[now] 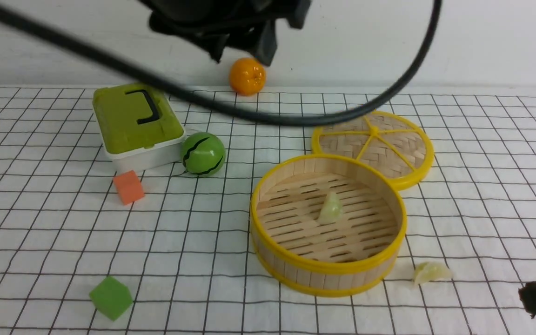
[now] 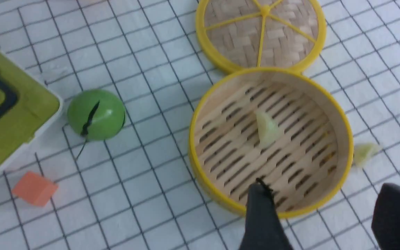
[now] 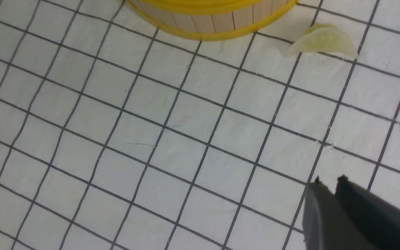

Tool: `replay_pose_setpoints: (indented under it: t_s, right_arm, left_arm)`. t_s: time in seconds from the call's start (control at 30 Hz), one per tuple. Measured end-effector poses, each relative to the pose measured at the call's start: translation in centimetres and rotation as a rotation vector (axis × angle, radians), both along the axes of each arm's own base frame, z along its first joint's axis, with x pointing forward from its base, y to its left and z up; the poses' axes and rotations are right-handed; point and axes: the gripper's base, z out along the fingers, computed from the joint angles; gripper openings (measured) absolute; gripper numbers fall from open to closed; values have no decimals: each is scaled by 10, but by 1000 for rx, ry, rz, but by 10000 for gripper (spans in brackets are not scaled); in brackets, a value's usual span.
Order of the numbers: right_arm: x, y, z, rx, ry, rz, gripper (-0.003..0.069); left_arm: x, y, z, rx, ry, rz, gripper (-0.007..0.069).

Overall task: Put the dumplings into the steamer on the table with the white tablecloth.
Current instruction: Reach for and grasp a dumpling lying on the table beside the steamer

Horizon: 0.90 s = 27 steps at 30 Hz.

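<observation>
Two dumplings, one steamer, one lid, two cubes. The first dumpling (image 1: 330,208) lies near the middle of the slatted floor of the steamer (image 1: 328,269). The second dumpling (image 1: 431,272) lies on the white tablecloth (image 1: 40,232), just beside the steamer's outer wall on its right. One woven lid (image 1: 374,144) lies flat just beyond the steamer's far rim. One orange cube (image 1: 128,187), one green cube (image 1: 110,298), one striped green ball (image 1: 203,153), one orange fruit (image 1: 247,76) and one green-topped box (image 1: 133,123) complete the count. My left gripper (image 2: 321,185) hangs high over the table, jaws spread wide and empty, with the first dumpling beyond the fingertips. My right gripper (image 3: 329,180) has its jaws pressed almost together, holding nothing, with bare cloth between it and the second dumpling.
</observation>
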Motion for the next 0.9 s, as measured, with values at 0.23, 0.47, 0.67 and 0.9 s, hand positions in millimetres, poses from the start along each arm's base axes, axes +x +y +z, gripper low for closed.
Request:
replay_pose_setpoints:
  t_s: [0.23,0.47,0.67,0.9]
  right_arm:
    - [28,4,-6,-47,57,72,145]
    - [66,6,-13,-184,59,275,365]
    - [95,6,-38,-338,-28,496,484]
    - [121,6,-69,-427,-67,629,500]
  left_arm:
    - [-81,59,-60,42,170,-31,414]
    - [-131,97,-117,31,213,-43,414]
    - [-158,116,-143,4,228,-51,408]
    - [-169,119,-145,-54,245,-66,407]
